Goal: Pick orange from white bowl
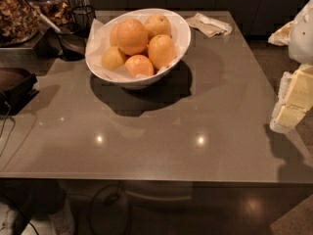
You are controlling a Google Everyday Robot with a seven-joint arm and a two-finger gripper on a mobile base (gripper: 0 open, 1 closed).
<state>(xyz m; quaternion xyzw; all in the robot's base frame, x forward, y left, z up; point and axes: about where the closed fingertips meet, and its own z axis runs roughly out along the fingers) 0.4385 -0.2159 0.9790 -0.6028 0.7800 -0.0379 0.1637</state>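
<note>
Claw (pixel 292 99) hangs by counter (pixel 205 106) edge, fully open; orange (pixel 132 35) well away, topping bowl (pixel 182 32) heap, exposed for grabbing.

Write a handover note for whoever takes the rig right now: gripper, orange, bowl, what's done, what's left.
Gripper: at the right edge of the view, by the table's right side, well clear of the bowl and touching no fruit.
Orange: on top of the pile, in the white bowl, with about five others around it.
White bowl: paper-lined, at the far left-centre of the grey table.
Done: nothing visible; no orange is out of the bowl.
Left: reach across to the bowl, grasp the top orange, lift it out.
</note>
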